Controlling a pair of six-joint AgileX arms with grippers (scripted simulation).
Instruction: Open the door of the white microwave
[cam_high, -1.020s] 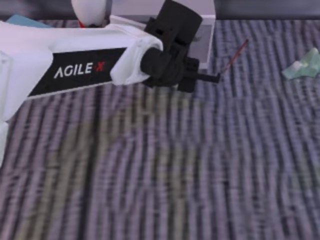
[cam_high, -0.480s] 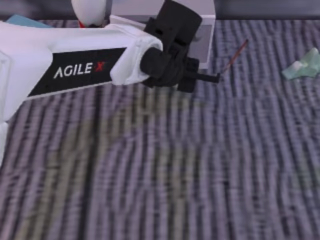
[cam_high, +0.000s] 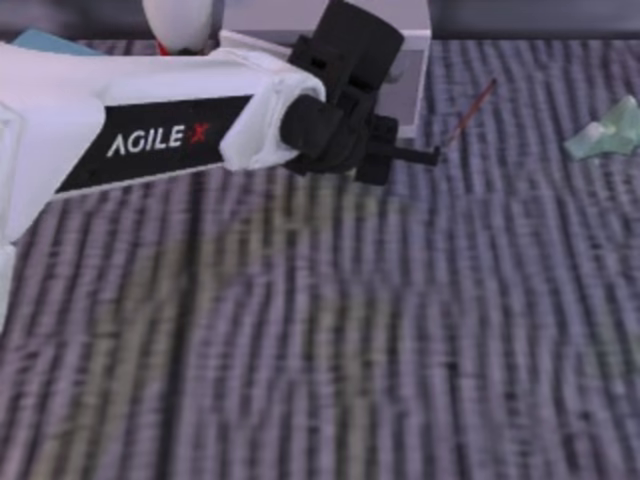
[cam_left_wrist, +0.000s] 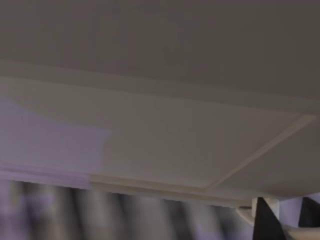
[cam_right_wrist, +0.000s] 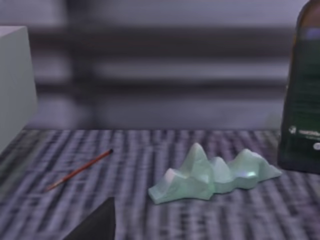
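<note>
No visible change anywhere.

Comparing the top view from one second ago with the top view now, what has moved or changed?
Nothing visibly changed. The left arm's tool stays at the front of the white microwave at the table's far edge. The thin red stick and the pale green object on the right lie where they were.

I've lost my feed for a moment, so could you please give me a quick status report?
Left claw at the white microwave, front face; grip unconfirmed. Right arm out of top view, parked. Thin red stick and pale green lump lie to the right, apart.
</note>
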